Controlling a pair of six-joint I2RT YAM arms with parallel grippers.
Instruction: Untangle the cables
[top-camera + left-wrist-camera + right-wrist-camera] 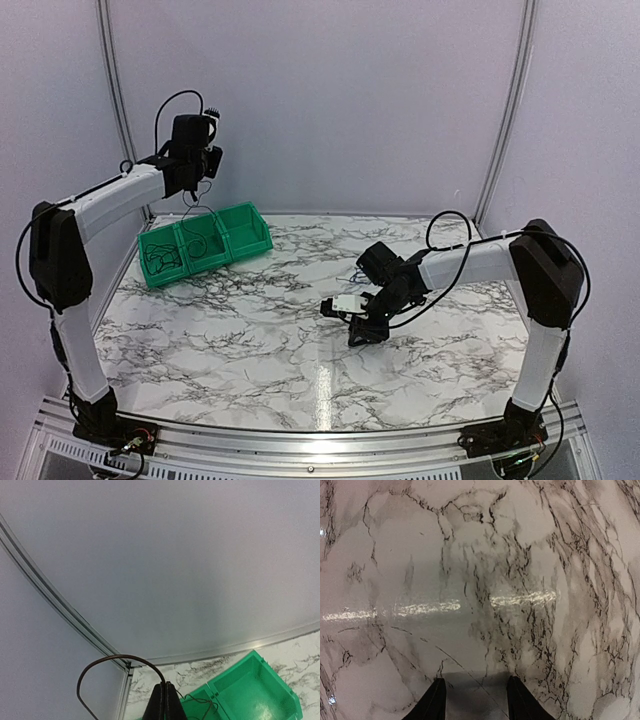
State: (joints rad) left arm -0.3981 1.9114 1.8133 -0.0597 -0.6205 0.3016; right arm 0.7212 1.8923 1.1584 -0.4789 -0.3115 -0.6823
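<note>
My left gripper (197, 180) is raised above the green bin (256, 243), shut on a thin dark cable (189, 212) that dangles into the bin's middle compartment. In the left wrist view the shut gripper (167, 686) pinches that cable (115, 656), which arches leftward in a loop. More thin cables (160, 262) lie coiled in the bin's left compartment. A small bluish wire (357, 273) lies on the marble behind my right gripper (345, 320). The right gripper (476, 700) hovers low over the marble, open, nothing held. A fine dark line runs between its fingers; wire or vein, I cannot tell.
The green bin (280, 690) has three compartments and sits at the table's back left, near the wall rail (60, 607). The marble tabletop (250, 330) spreads between the two arms. White walls close in the back and sides.
</note>
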